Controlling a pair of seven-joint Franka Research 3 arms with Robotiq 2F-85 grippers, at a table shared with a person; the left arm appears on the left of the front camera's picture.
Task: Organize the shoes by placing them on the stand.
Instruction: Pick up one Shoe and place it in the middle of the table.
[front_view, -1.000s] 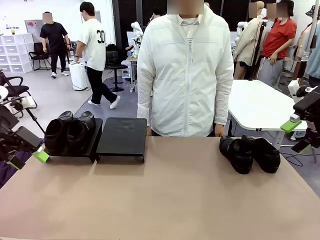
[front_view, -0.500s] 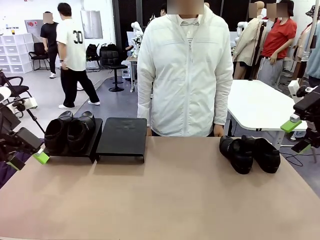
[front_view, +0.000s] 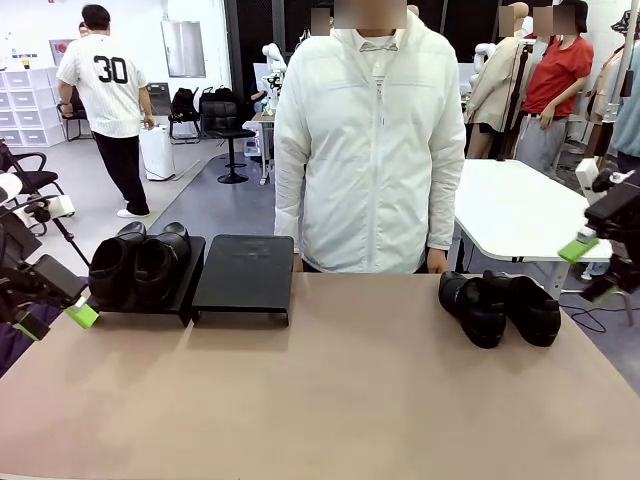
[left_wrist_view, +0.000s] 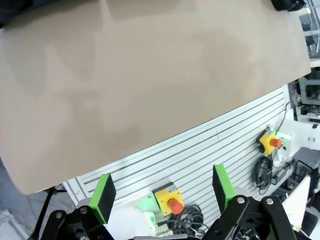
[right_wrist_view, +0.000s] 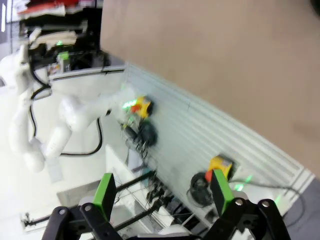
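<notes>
Front view: matte blk shoes (front_view: 478, 312) (round-toed).

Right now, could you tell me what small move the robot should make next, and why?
Probably lower the open right pincer toward the nearer of the two loose shoes on the table beside it. They lie off the stand, whose right panel holds nothing, while its left panel already carries the other pair.

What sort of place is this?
Probably a robotics lab: the left gripper and right gripper, black with green pads, flank a tan table, and a yellow box with a red stop button sits below it.
</notes>
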